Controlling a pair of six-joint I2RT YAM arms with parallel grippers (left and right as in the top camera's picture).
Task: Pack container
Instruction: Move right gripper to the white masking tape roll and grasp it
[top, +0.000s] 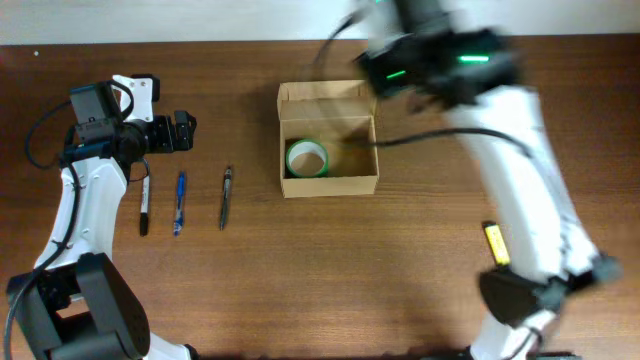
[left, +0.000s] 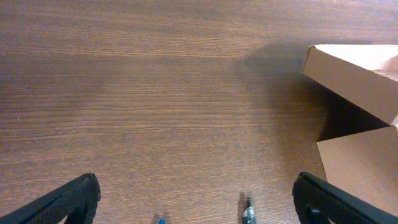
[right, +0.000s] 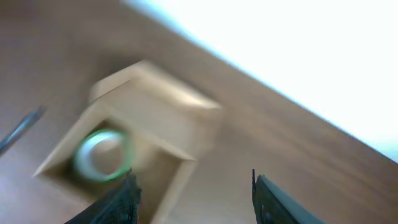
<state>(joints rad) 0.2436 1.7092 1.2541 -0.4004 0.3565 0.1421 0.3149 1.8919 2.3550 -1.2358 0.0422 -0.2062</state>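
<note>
The container, a tan cardboard box (top: 330, 182), stands open at the table's middle with its lid flap (top: 325, 93) folded back. A green-edged tape roll (top: 306, 158) lies inside at the left. My right gripper (top: 385, 72) is blurred above the box's back right corner. In the right wrist view it (right: 194, 199) is open and empty, above the box (right: 180, 134) and roll (right: 102, 154). My left gripper (top: 180, 130) is open and empty to the left of the box. In the left wrist view it (left: 199, 205) faces bare table, with the box (left: 364, 165) at the right edge.
A black marker (top: 145, 205), a blue pen (top: 180, 203) and a dark pen (top: 226, 197) lie side by side left of the box. The tips of two pens (left: 249, 214) show between my left fingers. A small yellow object (top: 496, 244) lies at the right.
</note>
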